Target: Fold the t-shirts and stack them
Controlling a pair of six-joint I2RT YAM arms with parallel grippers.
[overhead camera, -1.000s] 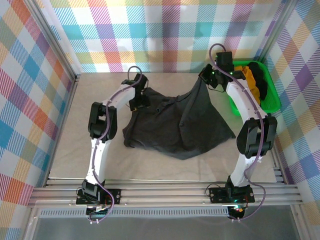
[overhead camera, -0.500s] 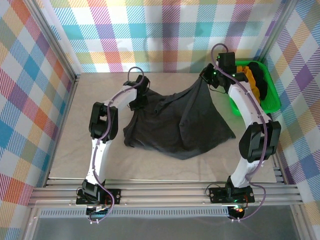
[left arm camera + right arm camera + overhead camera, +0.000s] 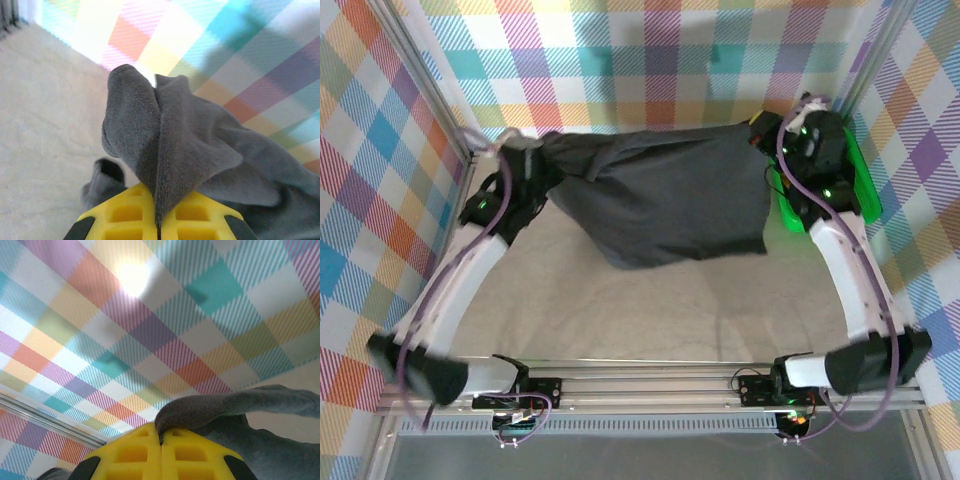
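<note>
Both arms have swung up and apart, and the charcoal t-shirt (image 3: 670, 205) now hangs spread between them near the plaid back wall (image 3: 650, 60), its top edge pulled into a nearly straight line from the left gripper (image 3: 535, 160) to the right gripper (image 3: 770, 135). A second ago the shirt lay in a rumpled heap on the table (image 3: 650, 320), with only the right side lifted into a peak and the left gripper low over the far left edge of the cloth, its fingers apart. The left arm, then folded close over the heap, now stretches far out to the left, and the right arm leans out over the green basket (image 3: 868, 195). In the left wrist view the yellow fingers (image 3: 125, 217) are pressed together with a fold of grey knit pinched in the seam between them; in the right wrist view the yellow fingers (image 3: 130, 450) are likewise clamped on a rolled edge of the same cloth. The body of the shirt drapes down toward the table, the lower hem sagging on the left and squarer on the right; whether the hem touches the surface I cannot tell. To my reading, the shirt is now opened out and held by two points of its top edge, which is the preparation for laying it flat; folding itself has not begun, and no stack is on the table yet.
</note>
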